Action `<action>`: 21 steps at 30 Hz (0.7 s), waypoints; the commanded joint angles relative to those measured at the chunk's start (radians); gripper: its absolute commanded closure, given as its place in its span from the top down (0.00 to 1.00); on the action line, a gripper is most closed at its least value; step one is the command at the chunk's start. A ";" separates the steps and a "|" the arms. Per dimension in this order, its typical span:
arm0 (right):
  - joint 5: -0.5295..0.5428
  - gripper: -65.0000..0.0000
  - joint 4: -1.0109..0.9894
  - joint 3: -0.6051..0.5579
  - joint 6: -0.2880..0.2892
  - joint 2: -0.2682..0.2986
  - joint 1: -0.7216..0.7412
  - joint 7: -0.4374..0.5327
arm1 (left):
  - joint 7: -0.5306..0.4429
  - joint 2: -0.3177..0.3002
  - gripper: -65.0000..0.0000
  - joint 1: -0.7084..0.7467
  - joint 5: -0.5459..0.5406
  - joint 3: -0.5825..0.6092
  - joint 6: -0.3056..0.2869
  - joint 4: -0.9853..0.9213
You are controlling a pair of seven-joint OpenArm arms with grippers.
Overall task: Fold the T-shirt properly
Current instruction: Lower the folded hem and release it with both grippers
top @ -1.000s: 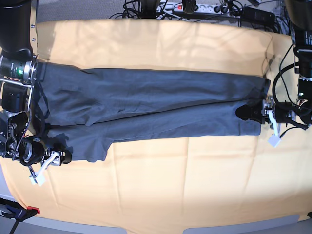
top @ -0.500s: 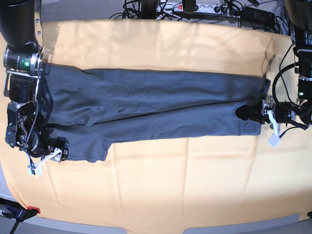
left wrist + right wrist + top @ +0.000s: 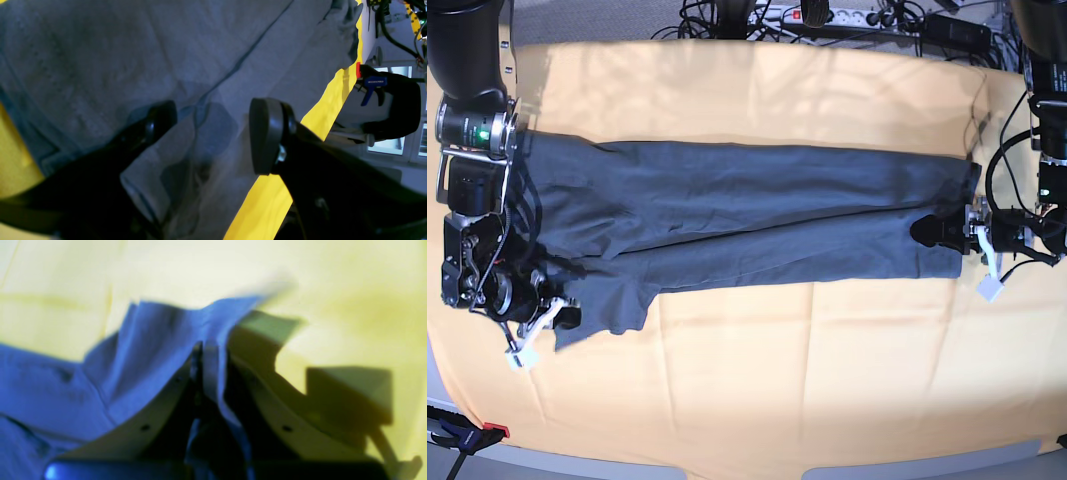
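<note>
The dark slate-grey T-shirt (image 3: 747, 215) lies as a long band across the table. My right gripper (image 3: 555, 318), at the base view's left, is shut on the shirt's front-left corner. The right wrist view, which is blurred, shows its jaws (image 3: 208, 353) pinching a raised fold of the shirt (image 3: 150, 340). My left gripper (image 3: 930, 232) rests on the shirt's right end. In the left wrist view it (image 3: 213, 133) is open, with the shirt (image 3: 100, 50) lying between and under its black fingers (image 3: 267, 133).
A pale orange-yellow cloth (image 3: 757, 380) covers the table. Cables and a power strip (image 3: 847, 15) run along the back edge. A clamp (image 3: 467, 435) grips the front-left corner. Another clamp (image 3: 373, 83) shows past the table edge in the left wrist view.
My right gripper has shifted slightly and taken hold of the shirt's front-left corner, pulling it out toward the front. The left arm has not moved.
</note>
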 commanded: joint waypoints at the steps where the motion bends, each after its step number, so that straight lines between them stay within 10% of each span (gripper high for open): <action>1: 0.043 0.00 0.016 0.003 0.008 0.015 0.041 -0.003 | 0.008 -0.022 0.57 -0.022 0.002 -0.007 -0.002 0.010; 16: 0.826 0.00 0.272 0.003 0.008 0.085 -0.104 -0.651 | 0.008 -0.022 0.57 -0.022 0.002 -0.007 -0.006 0.010; 21: 0.864 0.00 0.507 0.003 0.008 0.138 -0.249 -0.658 | 0.008 -0.022 0.57 -0.022 0.002 -0.007 -0.006 0.010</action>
